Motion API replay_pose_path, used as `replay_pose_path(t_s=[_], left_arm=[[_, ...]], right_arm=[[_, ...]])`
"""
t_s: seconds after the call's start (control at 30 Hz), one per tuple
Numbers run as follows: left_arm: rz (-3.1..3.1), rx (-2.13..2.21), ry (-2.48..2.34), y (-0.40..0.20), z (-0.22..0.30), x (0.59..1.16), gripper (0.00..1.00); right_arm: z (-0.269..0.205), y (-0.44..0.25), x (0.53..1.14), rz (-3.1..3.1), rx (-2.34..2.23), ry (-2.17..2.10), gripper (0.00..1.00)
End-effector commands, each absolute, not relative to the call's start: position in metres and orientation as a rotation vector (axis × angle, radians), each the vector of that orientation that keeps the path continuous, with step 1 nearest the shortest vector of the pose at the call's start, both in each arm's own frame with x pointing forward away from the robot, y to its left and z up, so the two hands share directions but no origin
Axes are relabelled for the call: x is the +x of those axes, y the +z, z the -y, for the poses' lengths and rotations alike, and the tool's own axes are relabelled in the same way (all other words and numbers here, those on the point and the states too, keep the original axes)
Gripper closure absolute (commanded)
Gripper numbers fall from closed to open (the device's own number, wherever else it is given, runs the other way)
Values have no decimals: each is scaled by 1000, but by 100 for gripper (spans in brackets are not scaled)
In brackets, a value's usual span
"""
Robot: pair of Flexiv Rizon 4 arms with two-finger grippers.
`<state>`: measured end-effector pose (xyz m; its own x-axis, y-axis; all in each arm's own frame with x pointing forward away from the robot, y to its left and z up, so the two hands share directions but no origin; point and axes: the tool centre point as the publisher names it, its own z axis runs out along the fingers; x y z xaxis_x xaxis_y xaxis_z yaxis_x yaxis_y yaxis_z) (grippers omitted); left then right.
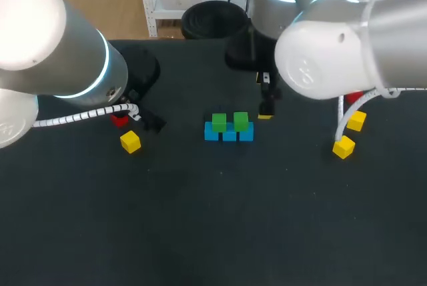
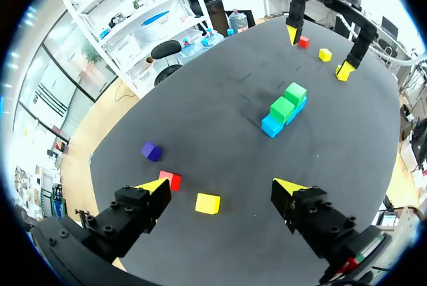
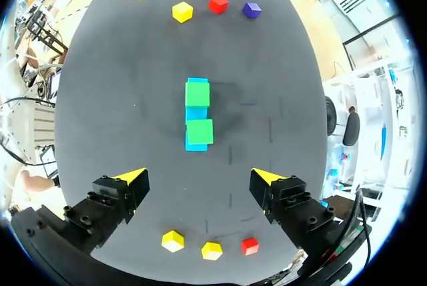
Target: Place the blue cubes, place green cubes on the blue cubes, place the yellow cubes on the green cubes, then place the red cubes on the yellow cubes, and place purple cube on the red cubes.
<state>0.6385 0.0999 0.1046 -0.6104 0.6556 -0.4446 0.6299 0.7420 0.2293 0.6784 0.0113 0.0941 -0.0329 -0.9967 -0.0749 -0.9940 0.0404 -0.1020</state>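
Stacking scene with both hands empty. A row of blue cubes (image 1: 229,137) lies at the middle of the table (image 1: 213,233), each close to the next. Two green cubes (image 1: 219,123) rest on top of the row, with a small gap between them. My right gripper (image 3: 199,176) hovers with its fingers spread wide and nothing between them. In its wrist view the blue-and-green stack lies straight ahead of the tips and apart from them. Under that gripper, on the side away from the stack, sit a first yellow cube (image 3: 173,240), a second yellow cube (image 3: 211,251) and the right-side red cube (image 3: 249,245). These three lie near one another in a loose line. My left gripper (image 2: 221,186) is likewise spread wide and holds nothing. The left-side yellow cube (image 2: 207,203) lies on the table below its fingers, touching neither. The left-side red cube (image 2: 170,179) shows just beside one fingertip. The purple cube (image 2: 151,151) sits a little beyond the red one, apart from it.
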Motion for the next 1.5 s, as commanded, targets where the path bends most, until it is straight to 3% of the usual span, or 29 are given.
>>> replay_pose_path(t_s=[0.03,0.93,1.5], left_arm=[[-2431,973,65,105,-101,639,0],[-2431,973,65,105,-101,639,0],[-2431,973,65,105,-101,639,0]], right_arm=[[-10,94,676,-2168,-2087,-38,0],[-15,98,677,-2070,-2004,-113,0],[41,129,663,-2134,-1684,-359,0]])
